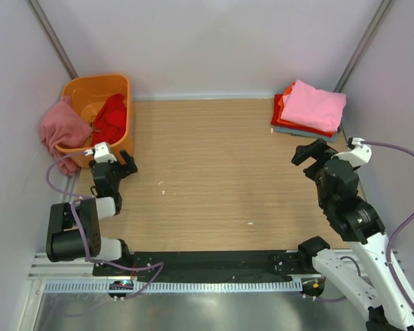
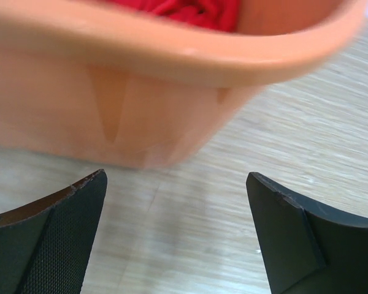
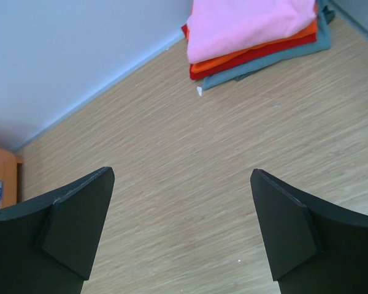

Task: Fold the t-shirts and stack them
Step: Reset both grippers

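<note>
T-shirt of dusty rose [image 1: 61, 127] hangs crumpled over the left rim of the orange tub [image 1: 124, 89] at the far left corner of the table [image 1: 214, 179]. A red shirt [image 1: 112, 116] lies bunched inside the tub. The left tool [image 2: 176, 177] hovers low over the wood just in front of the tub's near wall, its jaws spread and holding nothing. Well to the right, the right tool [image 3: 182, 173] hangs above bare table, jaws spread wide and empty, facing the far right corner. A folded stack [image 1: 307, 114] rests there: a light pink shirt [image 1: 316, 103] on top, then an orange shirt [image 3: 221, 58], a second red shirt [image 3: 221, 67], and a grey-blue shirt [image 3: 233, 76] at the bottom.
</note>
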`<action>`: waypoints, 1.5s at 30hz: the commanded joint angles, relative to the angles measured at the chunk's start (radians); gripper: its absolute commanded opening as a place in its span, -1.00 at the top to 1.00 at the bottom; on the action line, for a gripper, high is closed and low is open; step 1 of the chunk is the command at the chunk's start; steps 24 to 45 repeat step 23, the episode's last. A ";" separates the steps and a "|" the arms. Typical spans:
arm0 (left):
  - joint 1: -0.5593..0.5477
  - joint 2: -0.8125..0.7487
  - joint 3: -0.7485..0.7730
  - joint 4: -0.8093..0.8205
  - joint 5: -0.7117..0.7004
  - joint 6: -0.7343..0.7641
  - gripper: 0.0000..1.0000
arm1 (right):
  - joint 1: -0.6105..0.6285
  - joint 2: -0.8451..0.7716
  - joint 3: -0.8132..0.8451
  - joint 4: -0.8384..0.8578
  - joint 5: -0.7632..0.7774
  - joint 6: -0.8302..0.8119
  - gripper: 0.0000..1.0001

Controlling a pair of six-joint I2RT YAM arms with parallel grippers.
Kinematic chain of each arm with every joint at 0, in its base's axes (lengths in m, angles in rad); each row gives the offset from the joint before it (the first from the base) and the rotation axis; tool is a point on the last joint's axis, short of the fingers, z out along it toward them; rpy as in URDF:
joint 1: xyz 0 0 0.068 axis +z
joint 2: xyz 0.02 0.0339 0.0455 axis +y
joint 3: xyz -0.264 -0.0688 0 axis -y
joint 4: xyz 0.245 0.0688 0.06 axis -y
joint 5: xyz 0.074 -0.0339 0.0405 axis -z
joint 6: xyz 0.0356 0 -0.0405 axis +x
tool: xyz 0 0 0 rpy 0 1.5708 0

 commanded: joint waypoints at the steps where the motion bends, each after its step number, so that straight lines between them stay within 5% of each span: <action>1: -0.066 0.039 -0.018 0.155 0.054 0.167 -0.93 | 0.005 -0.004 0.065 -0.040 0.133 0.010 -1.00; 3: -0.188 0.122 -0.056 0.352 0.016 0.238 -0.99 | 0.005 -0.004 0.072 -0.051 0.137 0.007 -1.00; 6: -0.214 0.090 -0.015 0.223 -0.148 0.208 -0.99 | 0.005 0.002 0.094 -0.075 0.130 0.005 -0.99; 45: -0.213 0.099 -0.010 0.215 -0.142 0.214 -0.99 | 0.003 0.031 0.065 -0.057 0.039 -0.011 -1.00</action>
